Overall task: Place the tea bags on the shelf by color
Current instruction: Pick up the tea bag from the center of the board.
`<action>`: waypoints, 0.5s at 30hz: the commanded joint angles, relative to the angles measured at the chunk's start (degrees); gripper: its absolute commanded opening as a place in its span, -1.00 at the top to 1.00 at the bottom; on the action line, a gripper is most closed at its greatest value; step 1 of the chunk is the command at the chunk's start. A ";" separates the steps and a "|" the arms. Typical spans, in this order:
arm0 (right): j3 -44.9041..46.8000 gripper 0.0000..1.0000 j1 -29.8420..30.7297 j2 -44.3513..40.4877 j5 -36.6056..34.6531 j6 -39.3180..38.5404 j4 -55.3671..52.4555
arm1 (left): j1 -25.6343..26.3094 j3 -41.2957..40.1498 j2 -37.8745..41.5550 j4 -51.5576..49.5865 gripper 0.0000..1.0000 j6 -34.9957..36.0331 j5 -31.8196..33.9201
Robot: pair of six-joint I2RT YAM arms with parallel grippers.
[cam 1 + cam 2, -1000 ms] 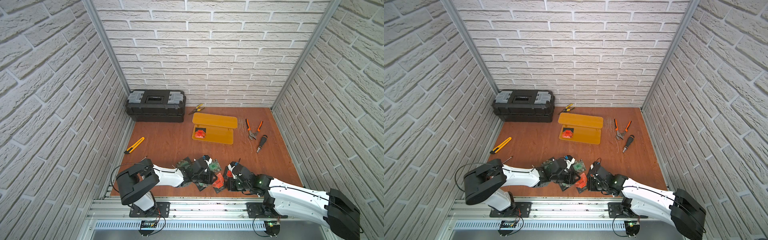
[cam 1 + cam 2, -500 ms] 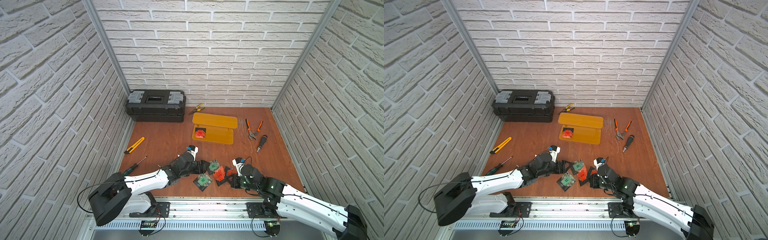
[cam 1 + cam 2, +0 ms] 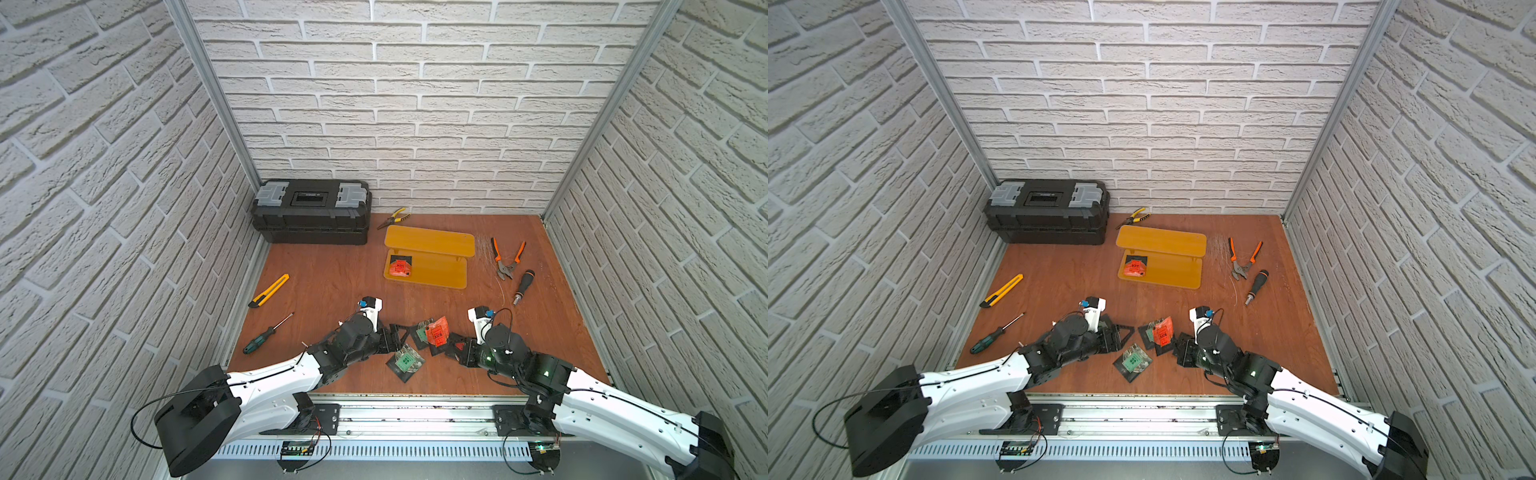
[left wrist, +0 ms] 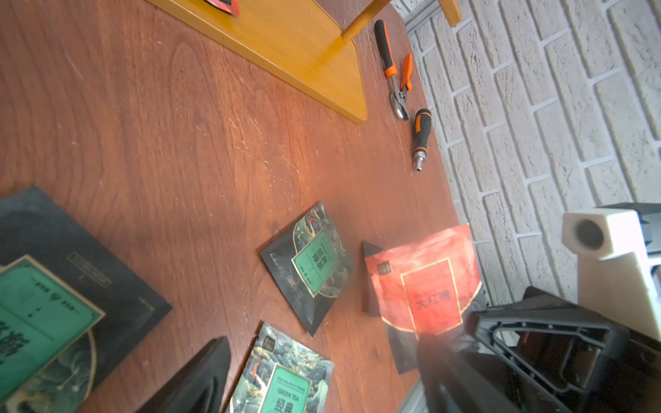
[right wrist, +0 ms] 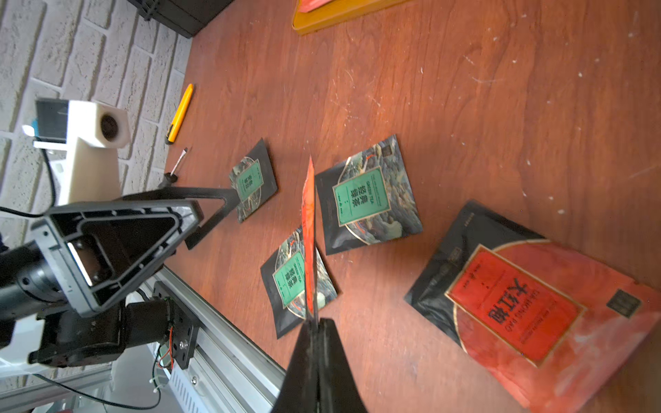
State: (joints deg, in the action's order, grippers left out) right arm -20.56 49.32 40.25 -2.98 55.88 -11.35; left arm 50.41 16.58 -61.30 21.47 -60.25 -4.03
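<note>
One red-orange-labelled flat black sachet (image 3: 400, 268) lies on the lower plate of the translucent yellow-orange two-tier shelf (image 3: 430, 241), well ahead of both grippers. The right gripper (image 5: 314, 321) is clamped on a second red sachet (image 5: 308, 229), held edge-up off the reddish wooden tabletop (image 3: 332, 286). A third red sachet (image 5: 518, 304) lies just beside it. Two green-labelled sachets (image 5: 365, 198) lie between the grippers, a third lies on the left gripper's other side, and the left gripper (image 3: 398, 336) is spread wide and empty. Five sachets are still to be shelved. Since a second ago, both grippers have lifted and the left gripper's jaws have widened.
</note>
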 commanded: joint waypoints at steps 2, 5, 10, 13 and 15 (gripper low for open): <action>-0.58 0.95 -0.28 2.50 -2.31 4.28 11.82 | -0.25 -2.37 0.96 8.91 -0.74 -3.19 1.06; -0.44 0.95 -0.28 5.10 -3.14 6.53 16.79 | -0.29 -2.10 0.98 9.24 -0.74 -3.54 0.98; -1.30 0.95 -0.28 8.69 -3.72 8.91 21.55 | -0.31 -1.55 0.62 10.08 -0.69 -3.86 0.96; -2.10 0.95 -0.28 10.33 -3.56 10.24 22.84 | -0.28 -0.84 -0.12 10.74 -0.65 -4.18 0.88; -2.45 0.95 -0.28 11.15 -3.90 11.54 23.50 | -0.29 -0.43 -0.76 11.50 -0.59 -4.69 0.76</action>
State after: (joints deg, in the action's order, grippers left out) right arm -21.04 49.32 50.81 -5.63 64.82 6.76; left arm 50.41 14.83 -61.45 28.99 -64.42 -3.79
